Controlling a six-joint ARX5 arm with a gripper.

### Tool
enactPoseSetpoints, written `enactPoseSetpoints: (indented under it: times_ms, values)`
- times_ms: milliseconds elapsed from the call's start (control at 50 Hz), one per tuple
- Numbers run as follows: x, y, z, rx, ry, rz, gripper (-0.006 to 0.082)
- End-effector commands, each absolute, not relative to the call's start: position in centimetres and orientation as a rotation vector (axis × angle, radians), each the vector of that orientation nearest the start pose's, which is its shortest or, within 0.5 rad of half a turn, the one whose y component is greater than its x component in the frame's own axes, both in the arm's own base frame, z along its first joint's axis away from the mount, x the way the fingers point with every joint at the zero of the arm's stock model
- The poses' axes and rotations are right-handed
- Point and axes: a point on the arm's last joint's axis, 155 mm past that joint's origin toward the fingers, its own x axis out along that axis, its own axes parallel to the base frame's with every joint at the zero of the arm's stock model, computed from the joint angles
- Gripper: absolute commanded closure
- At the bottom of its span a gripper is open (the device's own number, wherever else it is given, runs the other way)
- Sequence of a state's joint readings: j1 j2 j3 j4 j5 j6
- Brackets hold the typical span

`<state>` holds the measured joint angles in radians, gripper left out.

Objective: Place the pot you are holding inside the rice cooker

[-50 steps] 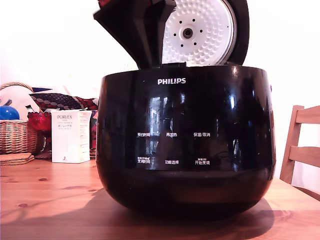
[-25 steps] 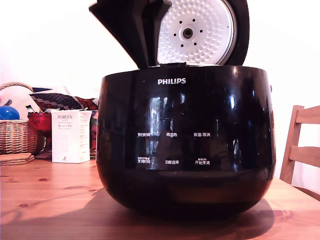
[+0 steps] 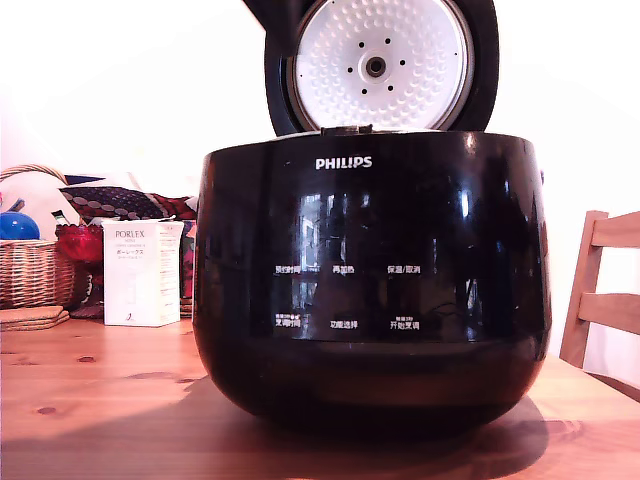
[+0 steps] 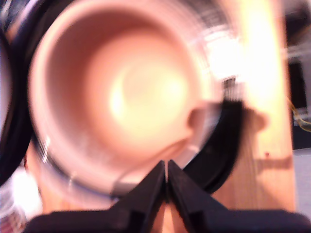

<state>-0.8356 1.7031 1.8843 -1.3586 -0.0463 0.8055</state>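
Now my pincer (image 4: 167,182) shows its two black fingers pressed together at the tips with nothing visibly between them, and the pot (image 4: 116,92) lies just beyond those tips, its round pinkish-lit hollow open towards my wrist, blurred. It appears to sit down inside the rice cooker (image 3: 370,280), ringed by the dark body, so I judge the placing done, though blur hides the exact seating. From the exterior view the lid (image 3: 380,65) stands upright behind the opening, which keeps the well free for the pot
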Motion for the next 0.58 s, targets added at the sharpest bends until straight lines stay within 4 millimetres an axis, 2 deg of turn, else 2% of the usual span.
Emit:
enactPoseSetpoints:
  times_ms: [0,40,300,460,560]
  values:
    - [27.7,-26.0,24.5,1.095,0.820,-1.011,0.0789]
    - [28.3,-25.2,24.7,1.016,0.861,-0.946,0.0789]
    - [32.3,-19.4,26.2,0.775,0.929,-0.706,0.0789]
    - [34.0,-16.1,26.7,0.682,0.954,-0.596,0.0789]
    - [34.7,-14.7,26.7,0.657,0.967,-0.557,0.0789]
